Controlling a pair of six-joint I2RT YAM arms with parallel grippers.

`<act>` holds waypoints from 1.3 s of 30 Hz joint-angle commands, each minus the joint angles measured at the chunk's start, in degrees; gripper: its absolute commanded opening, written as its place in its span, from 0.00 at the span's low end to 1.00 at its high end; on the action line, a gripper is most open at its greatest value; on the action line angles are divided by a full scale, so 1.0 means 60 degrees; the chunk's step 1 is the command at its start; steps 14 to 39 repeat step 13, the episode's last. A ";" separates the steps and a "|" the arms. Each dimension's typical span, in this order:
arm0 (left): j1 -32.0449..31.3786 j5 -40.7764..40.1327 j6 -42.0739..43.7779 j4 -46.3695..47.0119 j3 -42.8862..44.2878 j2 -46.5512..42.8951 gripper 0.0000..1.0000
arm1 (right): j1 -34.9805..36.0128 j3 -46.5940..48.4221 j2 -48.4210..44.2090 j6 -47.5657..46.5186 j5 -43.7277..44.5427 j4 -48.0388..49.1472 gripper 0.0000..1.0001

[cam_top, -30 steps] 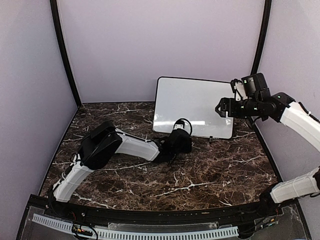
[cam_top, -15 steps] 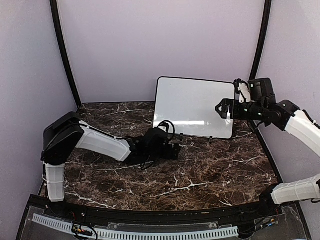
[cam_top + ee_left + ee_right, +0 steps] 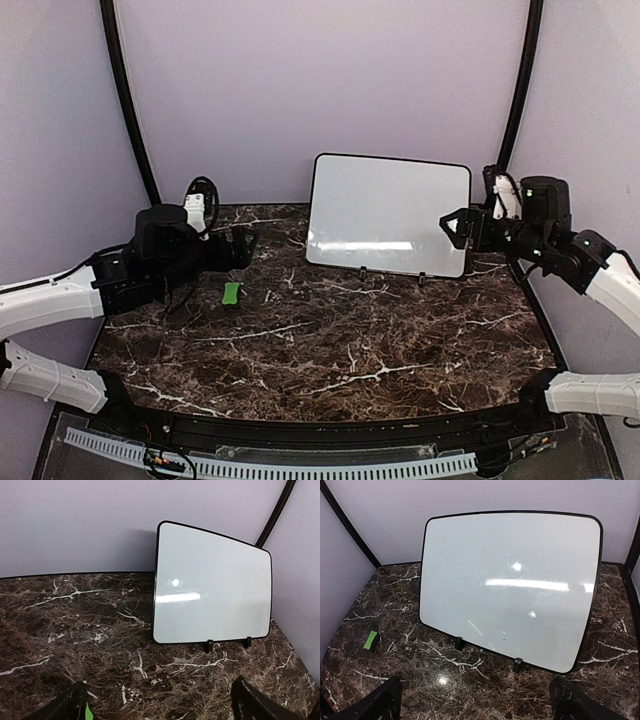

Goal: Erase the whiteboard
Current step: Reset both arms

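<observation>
The whiteboard (image 3: 388,213) stands tilted back on two small black feet at the rear of the marble table. Its face shows white with glare streaks and no writing, in the left wrist view (image 3: 210,590) and the right wrist view (image 3: 510,580). A small green eraser (image 3: 231,292) lies on the table at the left, also visible as the same eraser (image 3: 370,640). My left gripper (image 3: 244,248) hovers open above and just behind the eraser, nothing between its fingers (image 3: 252,702). My right gripper (image 3: 452,228) is open and empty, just off the board's right edge.
Lilac walls with black corner posts (image 3: 130,110) close the table at the back and sides. Dark marble table (image 3: 350,340) stretches in front of the board. The right arm's white link (image 3: 600,390) runs along the right edge.
My left arm has swung from in front of the board far to the left and its jaws have opened; the green eraser now lies on the table. My right gripper opened and drew slightly right.
</observation>
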 commanded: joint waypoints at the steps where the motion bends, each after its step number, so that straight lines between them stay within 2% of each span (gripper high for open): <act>1: 0.0311 -0.0804 0.0351 -0.1826 -0.0547 -0.1313 0.99 | -0.0058 -0.0472 -0.0550 -0.0089 0.0144 0.0711 0.99; 8: 0.0646 -0.0800 0.0458 -0.2552 -0.0969 -0.2653 0.99 | -0.0058 -0.1061 -0.1689 -0.0413 0.0812 0.1167 0.98; 12: 0.0670 -0.0961 0.0595 -0.2631 -0.1083 -0.3007 0.99 | -0.0058 -0.1031 -0.1764 -0.0416 0.1327 0.1148 0.99; 39: 0.0668 -0.0948 0.0647 -0.2720 -0.1009 -0.3021 0.99 | -0.0058 -0.0975 -0.1730 -0.0441 0.1374 0.1088 0.98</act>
